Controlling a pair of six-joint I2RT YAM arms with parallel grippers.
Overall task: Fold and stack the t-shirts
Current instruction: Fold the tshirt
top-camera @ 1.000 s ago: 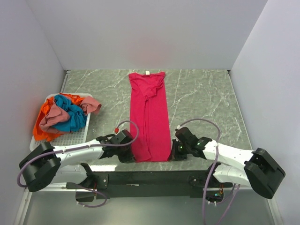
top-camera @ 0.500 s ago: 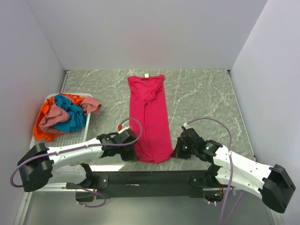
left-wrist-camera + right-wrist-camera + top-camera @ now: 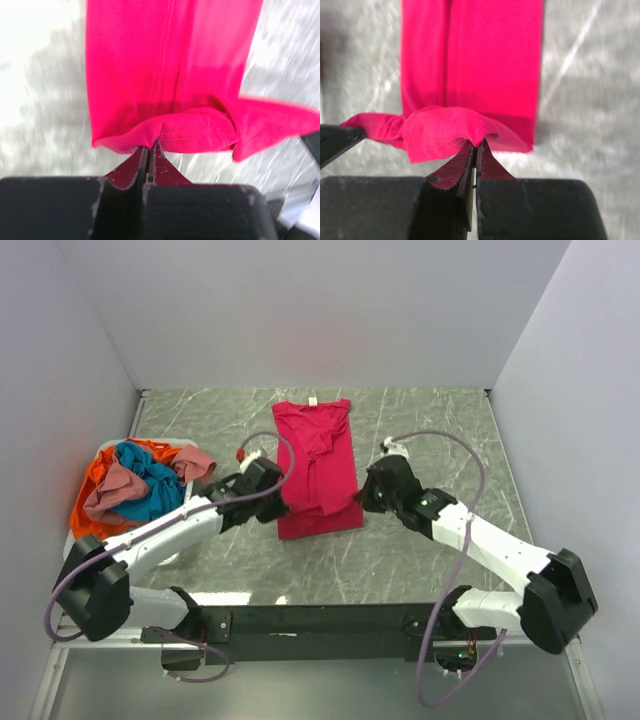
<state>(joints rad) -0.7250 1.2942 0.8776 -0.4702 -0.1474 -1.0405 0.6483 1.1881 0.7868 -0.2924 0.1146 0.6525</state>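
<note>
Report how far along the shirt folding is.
Done: the magenta shirt is narrowed into a long strip. In hand: the left end effector and right end effector each pinch its near hem, held over the shirt's middle, so the crosswise fold is half made. Left: the orange shirt, teal shirt and dusty pink shirt lie crumpled in the basket; no stack yet.

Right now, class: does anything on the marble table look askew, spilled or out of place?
The orange t-shirt spills over the left rim of the white slatted plastic basket, and a dusty-pink t-shirt droops over its right corner. The magenta-pink t-shirt, pinched at its hem by the left gripper and right gripper, folds slightly slanted.
</note>
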